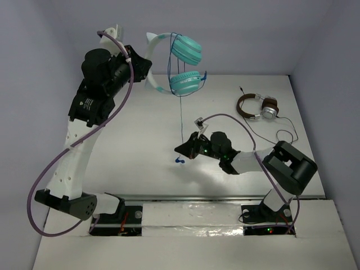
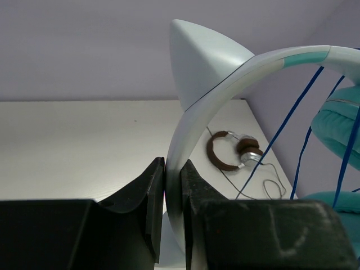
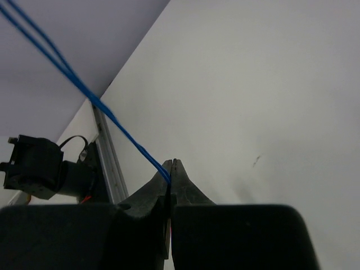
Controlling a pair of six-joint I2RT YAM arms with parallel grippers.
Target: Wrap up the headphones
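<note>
Above the far edge of the counter (image 1: 140, 146), the teal headphones (image 1: 185, 83) hang clear of the surface, held up by the left tool (image 2: 173, 185). In the left wrist view, its two black fingers (image 2: 152, 191) are clamped on either side of the pale headband (image 2: 225, 76), with no gap between pad and band. A whitish pointed ear (image 2: 202, 62) rises from the band just past the grip. The two round teal cups sit one over the other, toward the counter's back wall.

The thin blue cable (image 1: 181, 118) shows as several strands crossing between the band and the cups. One length then drops in a straight, taut line toward the middle of the counter. There the right tool (image 3: 170, 169) sits low over the surface, its tips pinched together on the cable — the blue line runs straight into the seam between them. A short blue end (image 1: 179, 161) shows just beyond the tips, close to the counter; whether it touches the surface cannot be told.

On the counter's far right part lie brown-banded headphones (image 1: 259, 107) with silver cups, their thin dark wire (image 1: 281, 132) looping loosely toward the near side. They are well apart from both tools.
</note>
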